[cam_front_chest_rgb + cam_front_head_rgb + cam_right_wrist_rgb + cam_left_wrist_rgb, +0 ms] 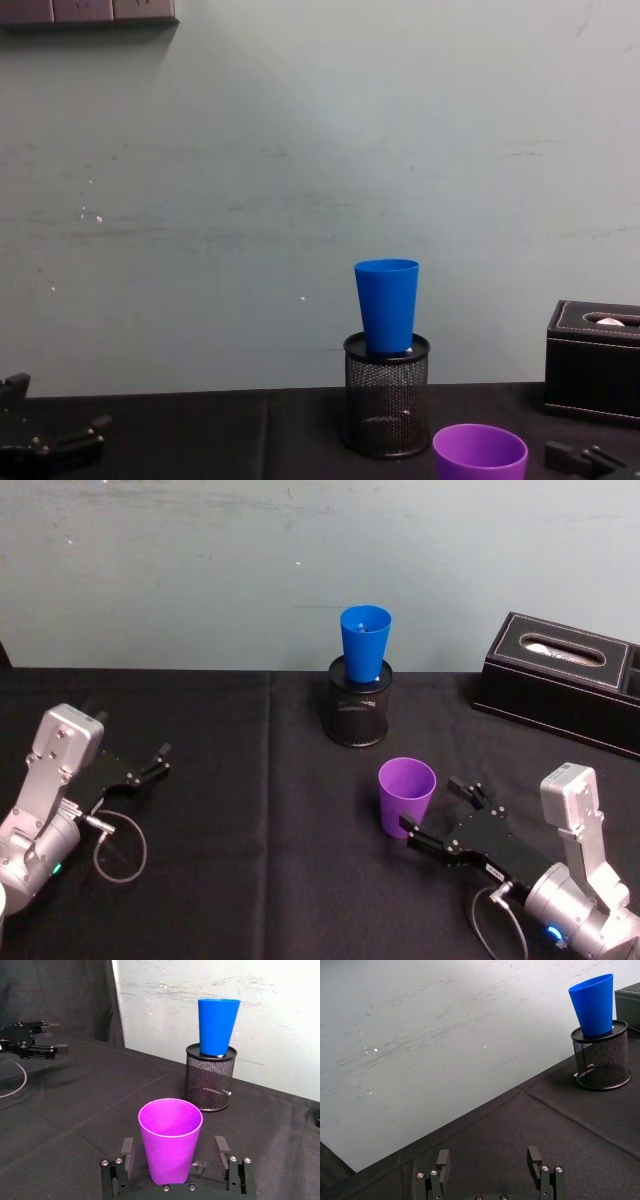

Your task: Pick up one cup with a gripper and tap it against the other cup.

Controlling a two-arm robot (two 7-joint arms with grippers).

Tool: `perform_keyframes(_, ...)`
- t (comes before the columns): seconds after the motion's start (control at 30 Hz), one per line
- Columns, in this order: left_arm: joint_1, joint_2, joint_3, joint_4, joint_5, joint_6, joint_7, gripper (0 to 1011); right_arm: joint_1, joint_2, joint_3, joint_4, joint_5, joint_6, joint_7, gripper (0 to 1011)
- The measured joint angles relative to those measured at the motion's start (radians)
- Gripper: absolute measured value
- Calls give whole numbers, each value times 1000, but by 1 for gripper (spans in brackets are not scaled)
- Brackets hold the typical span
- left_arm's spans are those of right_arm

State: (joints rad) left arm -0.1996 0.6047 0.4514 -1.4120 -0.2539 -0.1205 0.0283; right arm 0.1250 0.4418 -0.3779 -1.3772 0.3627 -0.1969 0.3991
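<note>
The purple cup (406,795) (171,1140) (480,452) stands upright on the black table at the front right. My right gripper (435,810) (174,1152) is open, its fingers (127,1152) still short of the cup, not yet around it. The blue cup (365,643) (218,1026) (387,305) (593,1004) stands upright in the top of a black wire-mesh pen holder (359,712) (210,1077) (386,395), farther back near the wall. My left gripper (155,763) (489,1157) rests open and empty at the table's left side.
A black tissue box (565,680) (595,360) sits at the back right by the wall. A pale wall closes off the table's far edge. A grey cable loop (120,845) lies by the left arm.
</note>
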Motion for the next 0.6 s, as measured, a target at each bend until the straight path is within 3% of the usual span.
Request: perform_keyframes(0.6, 0, 0, 0, 0, 0, 0, 0, 1011, 55, -60, 19, 92, 2, -32, 95, 1003)
